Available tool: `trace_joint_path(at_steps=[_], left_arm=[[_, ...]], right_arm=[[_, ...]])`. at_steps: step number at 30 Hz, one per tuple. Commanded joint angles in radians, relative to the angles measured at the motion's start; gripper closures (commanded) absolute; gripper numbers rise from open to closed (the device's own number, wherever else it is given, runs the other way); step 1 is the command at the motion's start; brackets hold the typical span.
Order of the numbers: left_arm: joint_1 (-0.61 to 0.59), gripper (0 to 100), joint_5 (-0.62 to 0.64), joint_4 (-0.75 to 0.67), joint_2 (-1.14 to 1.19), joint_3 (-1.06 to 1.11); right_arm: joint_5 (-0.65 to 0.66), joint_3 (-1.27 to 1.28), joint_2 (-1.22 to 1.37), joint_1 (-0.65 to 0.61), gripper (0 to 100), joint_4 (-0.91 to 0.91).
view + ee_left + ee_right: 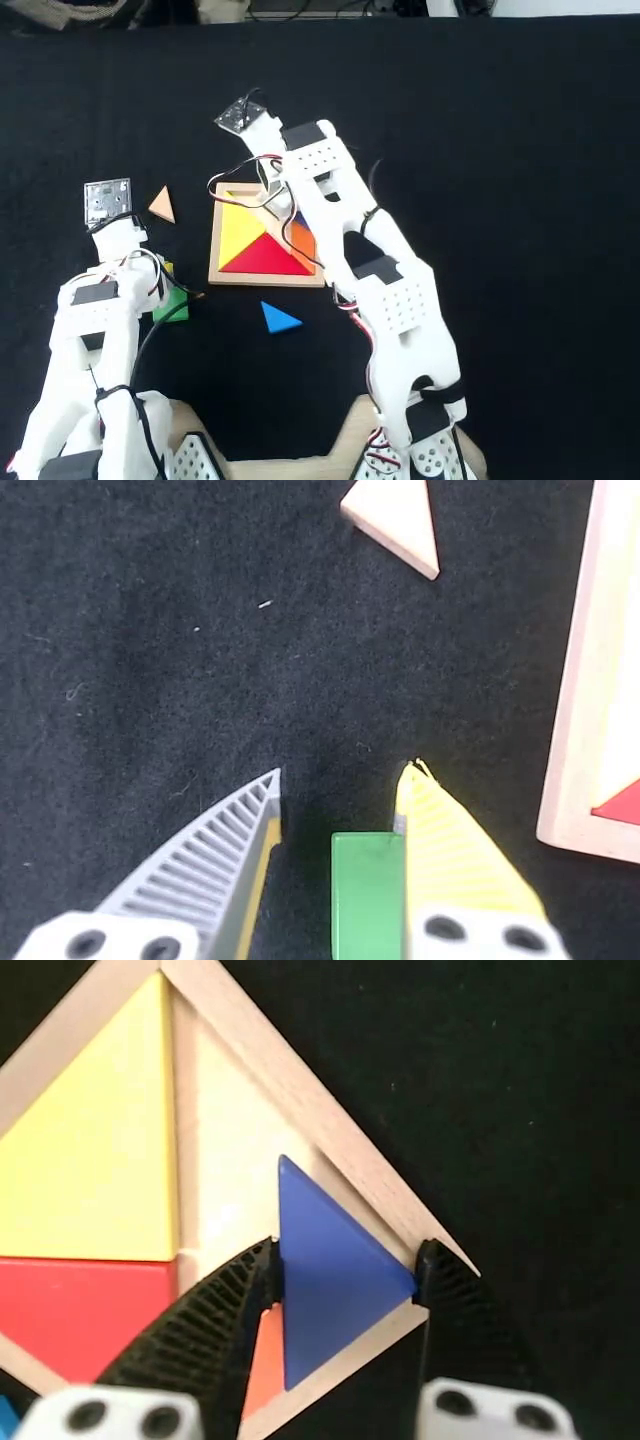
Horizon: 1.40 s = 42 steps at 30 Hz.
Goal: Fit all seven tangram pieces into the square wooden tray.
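The square wooden tray (214, 240) holds a yellow triangle (238, 232), a red triangle (265, 257) and an orange piece (303, 240). My right gripper (345, 1255) hangs over the tray's far right corner (330, 1150), shut on a dark blue triangle (325, 1280) that sits slightly tilted over the rim. My left gripper (343, 775) is low over the cloth left of the tray, open. A green piece (367, 890) lies between its fingers, against the yellow finger (445, 850). A light blue triangle (280, 318) and a beige triangle (162, 205) lie loose on the cloth.
Black cloth covers the table. The beige triangle (395, 520) lies ahead of the left gripper, with the tray's left rim (580, 680) beside it. The right arm (345, 230) spans the tray's right side. Open cloth stretches right of the tray.
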Motion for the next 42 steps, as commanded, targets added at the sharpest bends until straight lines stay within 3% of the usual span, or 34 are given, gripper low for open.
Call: trace_joint_path(at_steps=[1,10,23,34,38,42], left_arm=[[0.013,81,-0.003,-0.015,-0.011,-0.008],[0.013,81,-0.002,-0.015,-0.011,-0.007],[0.013,81,-0.002,-0.015,-0.011,-0.007],[0.013,81,-0.002,-0.015,-0.011,-0.007],[0.013,81,0.000,-0.015,-0.011,-0.007],[0.013,81,0.000,-0.015,-0.011,-0.007]], right_arm=[[-0.009,-0.036,-0.035,-0.006,79.6,-0.008],[-0.003,-0.036,-0.036,-0.006,66.7,-0.006],[-0.002,-0.087,-0.038,0.043,74.4,0.012],[-0.003,-0.142,-0.039,0.055,74.4,0.060],[-0.009,-0.196,-0.097,0.078,75.1,0.170],[-0.028,-0.269,-0.226,0.138,87.4,0.334]])
